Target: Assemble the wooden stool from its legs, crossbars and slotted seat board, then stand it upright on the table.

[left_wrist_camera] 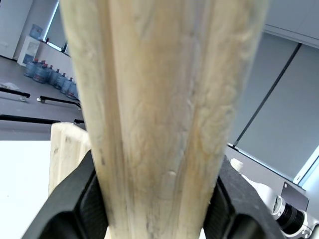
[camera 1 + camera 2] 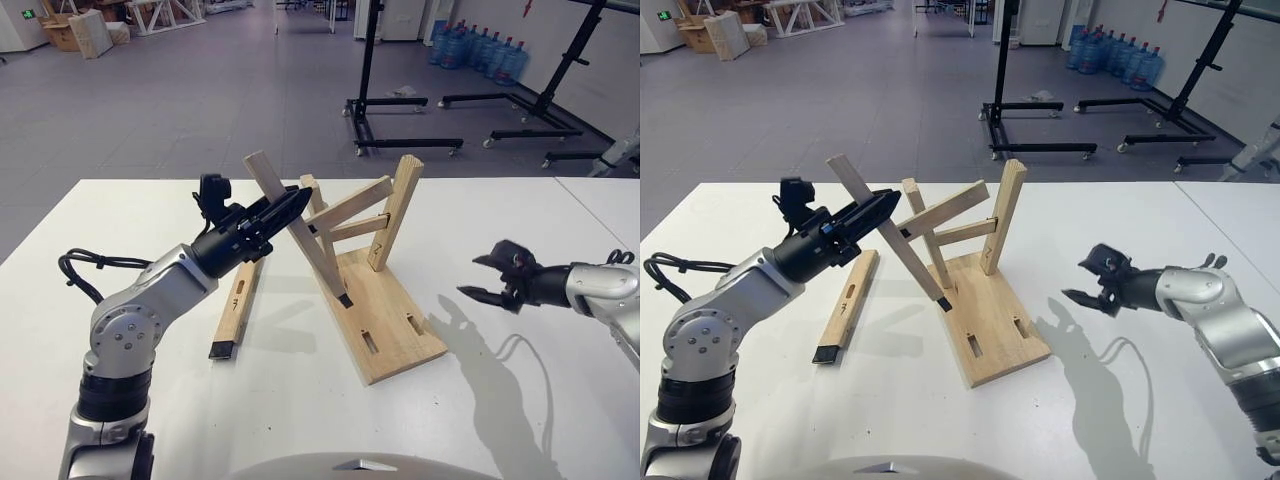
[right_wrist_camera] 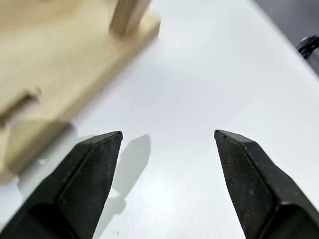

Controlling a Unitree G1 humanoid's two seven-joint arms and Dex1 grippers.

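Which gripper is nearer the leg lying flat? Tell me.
Left. The left gripper, gripping a tilted leg, is high above the flat leg; the right gripper sits to the right of the seat board.

Tilted leg (image 2: 296,228) over seat board (image 2: 400,335): black-tipped foot at board's left edge, can't tell if it's in a slot or just resting. Left wrist view: that leg runs out of frame at both ends. The left gripper (image 2: 288,207) fingers (image 1: 75,199) clamped on it are cut by the edge. Loose leg (image 2: 232,318) left of board: far end hidden behind left gripper. Right wrist view: board blurred & cropped, upright leg (image 3: 128,15) on it cropped too.
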